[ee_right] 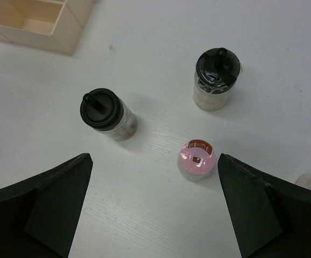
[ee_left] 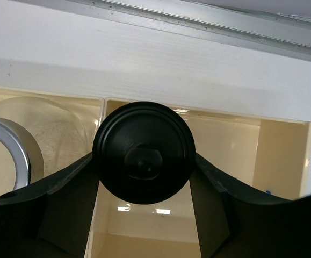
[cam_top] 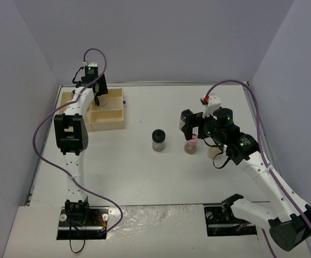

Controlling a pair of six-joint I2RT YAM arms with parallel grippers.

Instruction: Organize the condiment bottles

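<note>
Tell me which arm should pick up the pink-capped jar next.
Right. The right fingers stand open above the pink-capped jar; the left fingers grip a black-capped jar over the tray.

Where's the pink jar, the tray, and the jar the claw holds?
Pink jar (ee_right: pixel 196 157), right wrist view, its cap.
Tray (cam_top: pixel 109 124), top view, front wall.
Held jar (ee_left: pixel 143 152), left wrist view, black cap.

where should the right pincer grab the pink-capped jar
By its round sides just under the cap, coming straight down. The pink-capped jar stands upright, clear of the left black-capped jar and the far black-capped jar, so the open right pincer has room on both flanks.
</note>
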